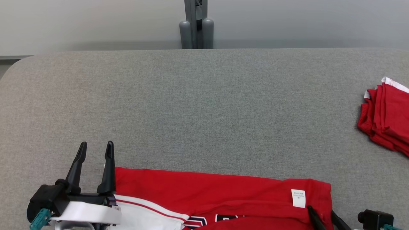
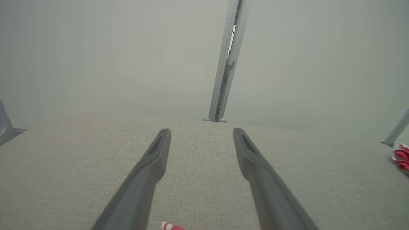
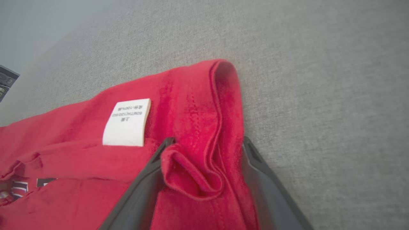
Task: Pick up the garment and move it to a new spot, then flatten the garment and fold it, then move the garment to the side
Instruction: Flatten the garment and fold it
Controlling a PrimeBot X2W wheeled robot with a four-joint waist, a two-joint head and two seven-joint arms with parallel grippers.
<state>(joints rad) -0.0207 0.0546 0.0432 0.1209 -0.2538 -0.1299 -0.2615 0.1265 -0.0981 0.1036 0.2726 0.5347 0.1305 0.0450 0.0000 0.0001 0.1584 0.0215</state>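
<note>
Along the near table [image 1: 204, 111] edge, right gripper [image 3: 207, 139] gapes wide astride the garment [image 1: 207, 191] hem, ready to pinch; left gripper [image 1: 96, 143] wide open, empty.

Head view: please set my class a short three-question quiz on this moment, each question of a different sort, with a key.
1. True or false: the left hand is shut on the red garment.
2. Which lies nearest the white label? A right hand; B left hand; C stack of folded red clothes.
3. Fill in: the stack of folded red clothes lies near the grey table's ___ edge, by the robot's own sides.
Key: 1 false; 2 A; 3 right.
</note>
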